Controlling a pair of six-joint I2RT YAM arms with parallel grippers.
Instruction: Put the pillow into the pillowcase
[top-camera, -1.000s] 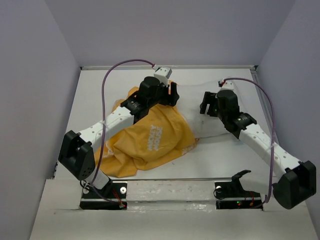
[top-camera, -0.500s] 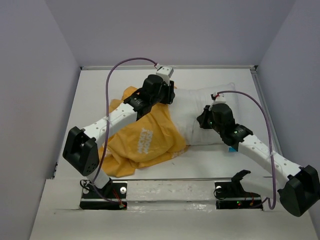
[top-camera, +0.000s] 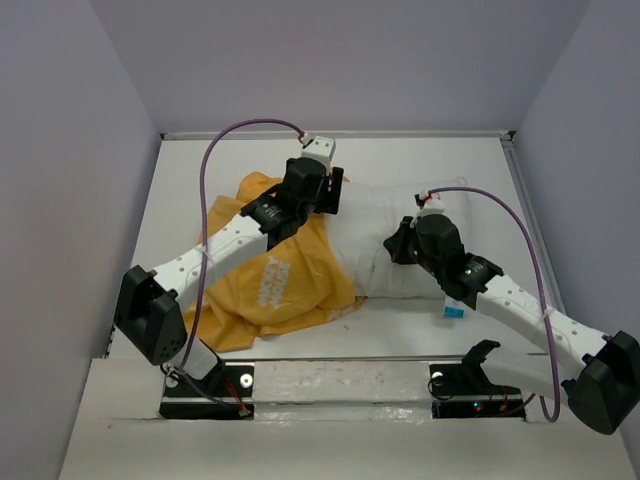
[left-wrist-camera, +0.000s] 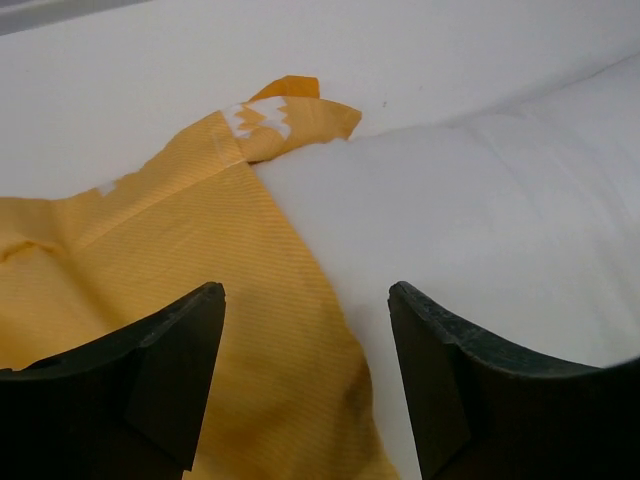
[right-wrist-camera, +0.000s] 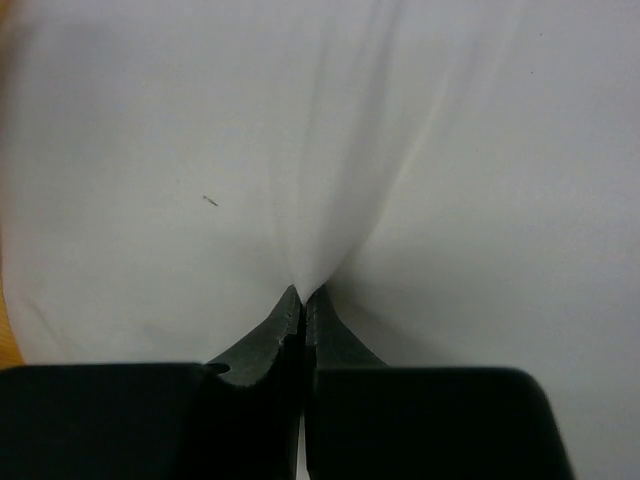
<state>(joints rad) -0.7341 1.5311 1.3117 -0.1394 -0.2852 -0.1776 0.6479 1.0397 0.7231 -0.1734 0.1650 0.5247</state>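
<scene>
pillowcase white lettering, too small to read

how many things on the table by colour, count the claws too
white: 1, the pillow
orange-yellow: 1, the pillowcase
black: 2, the left claw, open, and the right claw, shut on a fold of the pillow
total: 4
</scene>
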